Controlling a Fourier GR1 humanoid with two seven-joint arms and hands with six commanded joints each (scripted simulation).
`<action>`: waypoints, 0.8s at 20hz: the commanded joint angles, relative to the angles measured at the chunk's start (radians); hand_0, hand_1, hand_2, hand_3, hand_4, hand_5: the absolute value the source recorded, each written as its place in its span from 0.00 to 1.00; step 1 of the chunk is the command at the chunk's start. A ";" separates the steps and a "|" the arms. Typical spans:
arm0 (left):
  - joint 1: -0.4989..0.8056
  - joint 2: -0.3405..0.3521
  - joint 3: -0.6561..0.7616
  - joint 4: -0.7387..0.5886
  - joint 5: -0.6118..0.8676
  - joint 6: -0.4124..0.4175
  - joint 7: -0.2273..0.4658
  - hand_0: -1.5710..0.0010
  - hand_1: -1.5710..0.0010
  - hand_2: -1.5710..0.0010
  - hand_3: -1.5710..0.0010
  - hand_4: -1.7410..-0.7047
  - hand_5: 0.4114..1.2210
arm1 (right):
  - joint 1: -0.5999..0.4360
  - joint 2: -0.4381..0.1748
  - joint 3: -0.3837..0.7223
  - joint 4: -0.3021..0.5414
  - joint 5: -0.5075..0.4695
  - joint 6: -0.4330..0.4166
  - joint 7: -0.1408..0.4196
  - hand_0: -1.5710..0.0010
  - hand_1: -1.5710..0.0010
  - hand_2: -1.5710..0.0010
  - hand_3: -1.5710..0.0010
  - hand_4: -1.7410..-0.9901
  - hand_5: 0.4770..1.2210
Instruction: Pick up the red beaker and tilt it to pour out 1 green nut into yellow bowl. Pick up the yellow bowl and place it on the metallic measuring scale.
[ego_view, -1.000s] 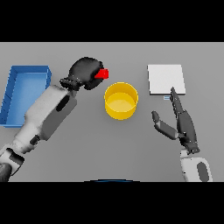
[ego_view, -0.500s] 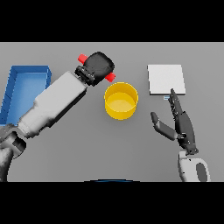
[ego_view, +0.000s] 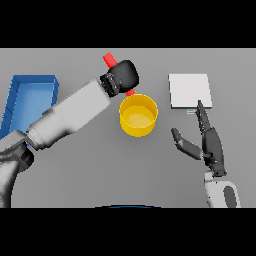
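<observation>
Change: left hand (ego_view: 122, 76) swung right from beside the blue tray to the far-left rim of the yellow bowl (ego_view: 138, 116) over the last second; red beaker (ego_view: 109, 60) carried along and turned over.
Beaker position: one red end poking out on the far-left side of the hand, a sliver of red showing below the hand at the bowl's far rim; body hidden by the fist.
Left hand state: fingers curled round the red beaker, clamped firmly.
Meaning for task: pour apparently under way; mouth probably aimed into the bowl, though not plainly visible.
Green nut: not made out in bowl or beaker.
Bowl position: centre of table, upright, untouched.
Scale: metallic measuring scale (ego_view: 189, 90), far right, well apart from the bowl, nothing on it.
Right hand: right hand (ego_view: 206, 141) near right, fingers straight and relaxed, holding nothing, just on the near side of the scale.
Other items: blue tray (ego_view: 31, 97) at far left.
Obstruction: none between bowl and scale; left forearm crossing the table to the bowl's left.
</observation>
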 joint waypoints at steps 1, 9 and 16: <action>-0.013 0.001 -0.016 -0.015 -0.016 -0.018 -0.005 0.00 0.00 0.00 0.01 0.00 1.00 | -0.009 0.003 -0.001 0.002 -0.003 -0.001 0.000 1.00 1.00 1.00 1.00 0.78 0.12; -0.064 -0.020 -0.142 0.042 -0.159 0.032 -0.073 0.00 0.00 0.00 0.00 0.01 1.00 | 0.007 -0.002 -0.007 0.008 -0.016 0.009 -0.033 1.00 1.00 1.00 1.00 0.81 0.14; -0.230 -0.046 -0.194 0.091 -0.254 0.049 -0.140 0.00 0.00 0.00 0.00 0.01 1.00 | 0.000 0.002 -0.003 -0.010 -0.010 0.002 -0.010 1.00 1.00 1.00 1.00 0.80 0.12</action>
